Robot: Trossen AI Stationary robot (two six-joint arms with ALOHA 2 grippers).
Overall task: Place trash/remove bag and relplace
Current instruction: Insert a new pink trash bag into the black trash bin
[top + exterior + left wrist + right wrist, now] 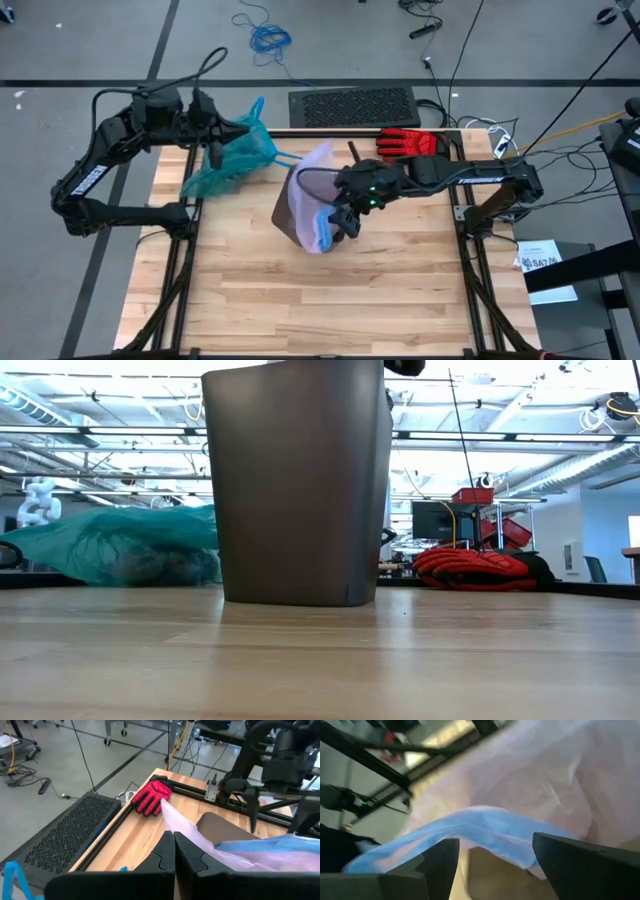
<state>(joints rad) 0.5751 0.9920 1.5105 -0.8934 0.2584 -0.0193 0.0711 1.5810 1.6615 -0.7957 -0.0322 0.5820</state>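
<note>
A dark grey-brown bin (290,210) (300,480) stands upright at the table's middle. A pale pink-lilac bag (318,170) with a blue edge (485,832) is draped over its top. My right gripper (343,222) (495,865) is open at the bin's right side, one finger on either side of that blue edge. The teal bag (232,160) (120,545) lies on the table's far left, and lumps of trash (150,565) show through it. My left gripper (213,155) (174,851) hangs shut above it with nothing between its fingers. My right gripper's open fingers (437,865) stand on either side of the lilac bag's blue edge (470,827), slanting down from the table's right. Whether they touch the plastic I cannot tell.
A red-and-black glove (408,143) (152,796) lies at the far right edge. A black perforated panel (352,105) sits just beyond the far edge, with cables on the floor. Bare wood (330,300) fills the near half of the table.
</note>
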